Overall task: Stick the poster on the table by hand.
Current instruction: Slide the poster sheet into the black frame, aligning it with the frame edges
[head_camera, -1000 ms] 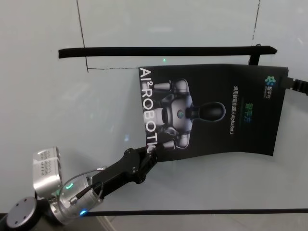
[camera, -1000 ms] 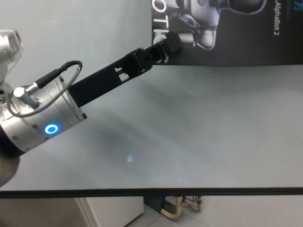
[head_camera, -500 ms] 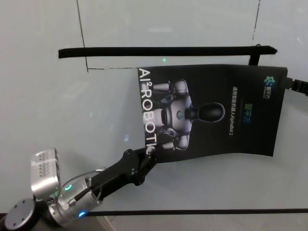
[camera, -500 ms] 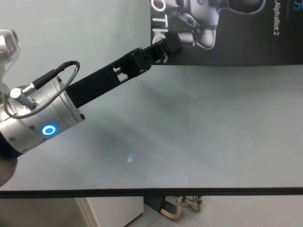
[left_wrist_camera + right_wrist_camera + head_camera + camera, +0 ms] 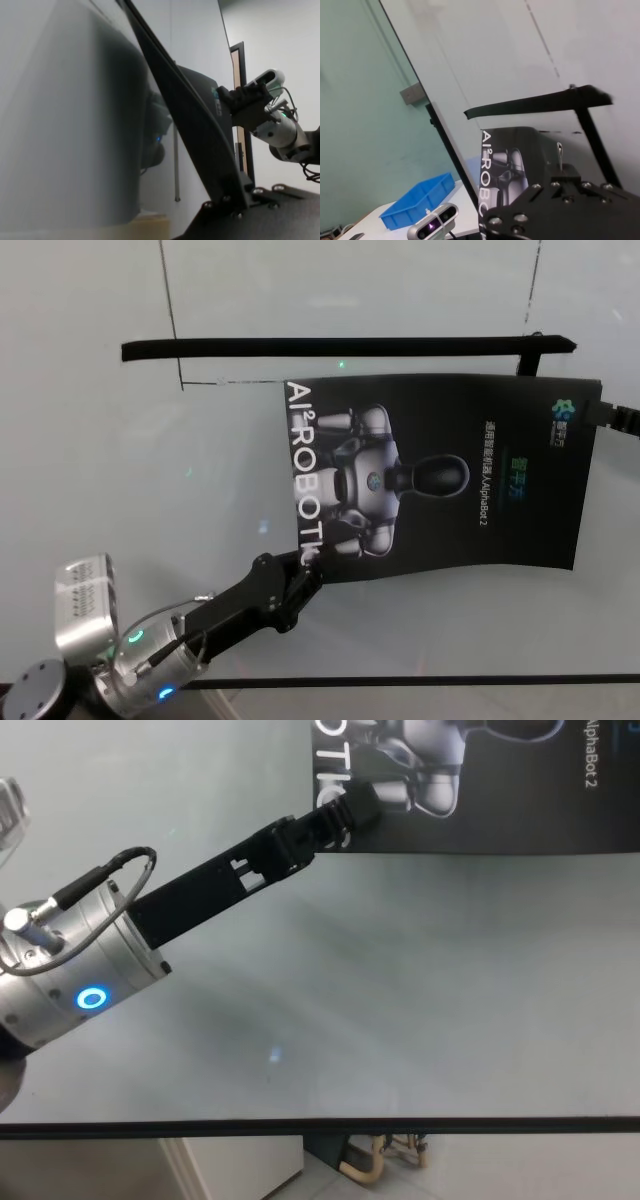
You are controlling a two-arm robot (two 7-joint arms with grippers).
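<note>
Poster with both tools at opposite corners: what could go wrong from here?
The large black robot-print poster is pinched at its near-left corner by the left tool and at its far-right edge by the right tool.
1. Uneven pulling might skew it on the pale glossy table.
2. Its near edge bows, so it may crease.

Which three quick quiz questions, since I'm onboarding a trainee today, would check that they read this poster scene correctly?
1. True or false: the poster is printed with a blue car.
2. The left gripper meets the poster at: A) the corner by the letters "ROBOTIC"; B) its middle; C) nowhere.
3. Fill in: in the head view, the right gripper sits at the poster's ___ edge.
Key: 1 false; 2 A; 3 right.
</note>
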